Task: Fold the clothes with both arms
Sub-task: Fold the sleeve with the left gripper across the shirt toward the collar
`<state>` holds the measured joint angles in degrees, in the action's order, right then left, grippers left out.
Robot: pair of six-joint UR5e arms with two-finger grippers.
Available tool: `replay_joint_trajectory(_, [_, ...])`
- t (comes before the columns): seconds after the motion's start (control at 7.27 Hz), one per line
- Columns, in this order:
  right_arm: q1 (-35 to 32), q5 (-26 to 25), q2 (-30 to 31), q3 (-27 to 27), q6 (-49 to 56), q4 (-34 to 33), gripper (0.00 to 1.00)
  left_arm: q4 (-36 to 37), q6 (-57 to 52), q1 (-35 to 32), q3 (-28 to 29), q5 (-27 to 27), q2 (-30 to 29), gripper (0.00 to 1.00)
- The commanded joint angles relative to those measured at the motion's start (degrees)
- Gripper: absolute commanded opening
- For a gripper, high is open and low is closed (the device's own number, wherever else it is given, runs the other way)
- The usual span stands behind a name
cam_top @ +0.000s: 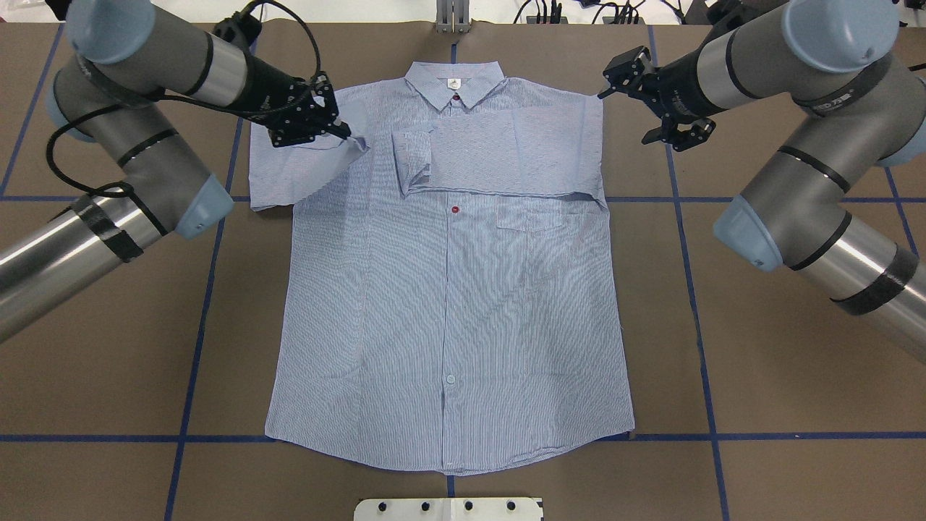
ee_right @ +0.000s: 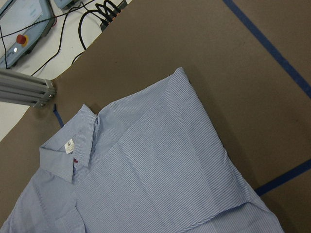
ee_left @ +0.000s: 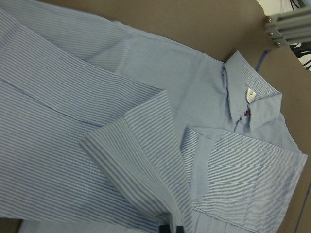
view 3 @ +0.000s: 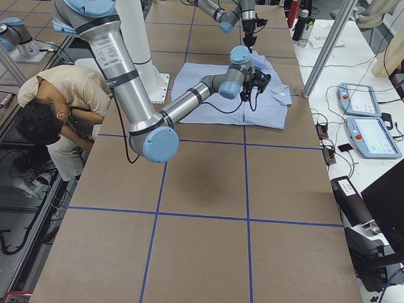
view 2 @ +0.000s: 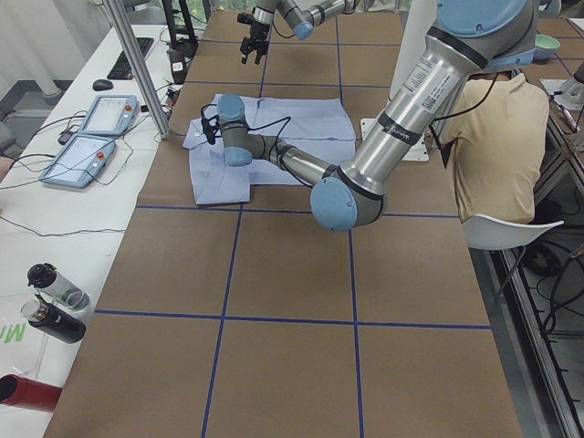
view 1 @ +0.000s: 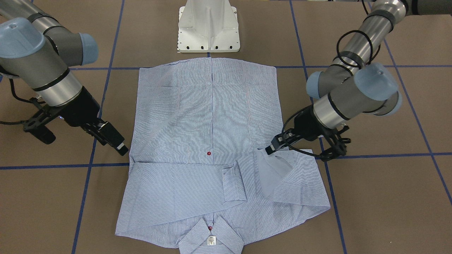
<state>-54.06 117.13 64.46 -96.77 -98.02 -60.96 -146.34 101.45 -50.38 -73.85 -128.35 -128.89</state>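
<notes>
nearest the front-facing camera sits the collar [view 1: 210, 237] with its white label [view 1: 211, 240], spread open above a red-brown button. it belongs to a light blue shirt [cam_top: 448, 304] with fine white stripes, lying front up and mostly flat on the brown tabletop [cam_top: 759, 362], hem toward the white pedestal [view 1: 208, 28] and collar at the far edge. one long sleeve [cam_top: 506, 155] is folded straight across the chest, its cuff ending just past the button placket; below it show a second red-brown button [cam_top: 454, 210] and the chest pocket [cam_top: 532, 217]. the left claw [cam_top: 341, 134] pinches the other sleeve's cuff [ee_left: 146, 165], lifting that fabric over the shoulder area. the right claw [cam_top: 613, 78] hangs just off the shirt's opposite shoulder, touching nothing; it is parted.
</notes>
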Motion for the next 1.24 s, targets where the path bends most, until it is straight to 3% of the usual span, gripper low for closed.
replay_joint_trajectory(0.0, [-2.9,1.3,1.0,-0.2,1.2,-0.5,1.0,0.0,0.5,5.4,0.7,9.2,-5.8,0.0])
replay_joint_trajectory(0.28, [-3.6,1.1,1.7,0.2,2.6,-0.6,1.0,1.7,0.6,7.5,5.2,12.6,-13.6,0.0])
replay_joint_trajectory(0.55, [-4.0,0.6,1.7,1.0,5.1,-0.6,1.0,2.2,0.1,11.6,5.7,19.1,-15.2,0.0])
replay_joint_trajectory(0.96, [-4.2,0.5,1.7,1.4,5.6,-0.6,1.0,2.1,-0.2,15.2,6.5,23.4,-15.6,0.0])
replay_joint_trajectory(1.1, [-4.3,0.5,1.7,1.7,5.6,-0.6,1.0,2.1,-0.1,16.0,6.6,24.8,-16.1,0.55])
